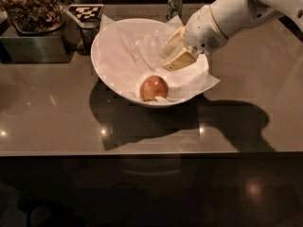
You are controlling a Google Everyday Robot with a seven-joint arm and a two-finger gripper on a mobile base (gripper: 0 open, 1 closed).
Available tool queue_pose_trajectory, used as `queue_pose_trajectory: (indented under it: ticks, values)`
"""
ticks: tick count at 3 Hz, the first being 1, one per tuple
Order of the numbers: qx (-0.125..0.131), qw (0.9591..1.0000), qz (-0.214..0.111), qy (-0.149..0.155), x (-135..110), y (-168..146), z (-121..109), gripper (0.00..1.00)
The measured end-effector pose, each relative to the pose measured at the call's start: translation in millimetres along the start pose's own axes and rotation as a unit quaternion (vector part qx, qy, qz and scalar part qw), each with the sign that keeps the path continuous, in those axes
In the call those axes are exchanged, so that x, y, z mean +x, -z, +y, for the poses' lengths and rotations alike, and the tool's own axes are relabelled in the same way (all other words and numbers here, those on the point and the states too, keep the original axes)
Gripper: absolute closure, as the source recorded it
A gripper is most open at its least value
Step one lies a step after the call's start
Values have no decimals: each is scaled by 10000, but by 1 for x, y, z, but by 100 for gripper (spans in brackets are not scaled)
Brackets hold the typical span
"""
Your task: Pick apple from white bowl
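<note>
The apple point(153, 88), reddish-orange with a yellowish patch, lies at the bottom front of the white bowl point(96, 66). The bowl is lined with crinkled white paper whose corners hang over the rim. My gripper point(171, 56) hangs over the right inner side of the bowl, up and to the right of the apple and not touching it. Its cream fingers point(180, 60) point left and down, stand apart and hold nothing. The white arm reaches in from the upper right.
A green can point(174, 3) stands behind the bowl. A metal container with brown dried material point(32, 13) and a black-and-white marker tag point(85, 11) stand at the back left. The counter's front edge point(151, 152) runs below the bowl.
</note>
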State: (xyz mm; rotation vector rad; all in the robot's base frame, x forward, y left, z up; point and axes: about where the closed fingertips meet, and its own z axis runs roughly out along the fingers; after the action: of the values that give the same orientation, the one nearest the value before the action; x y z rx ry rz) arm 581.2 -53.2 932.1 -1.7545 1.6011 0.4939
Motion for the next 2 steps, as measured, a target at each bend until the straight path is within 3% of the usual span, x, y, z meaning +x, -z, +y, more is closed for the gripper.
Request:
queue_pose_trajectory:
  ticks: [2]
  values:
    - [-146,9998,84,-120,3,-4,6,25]
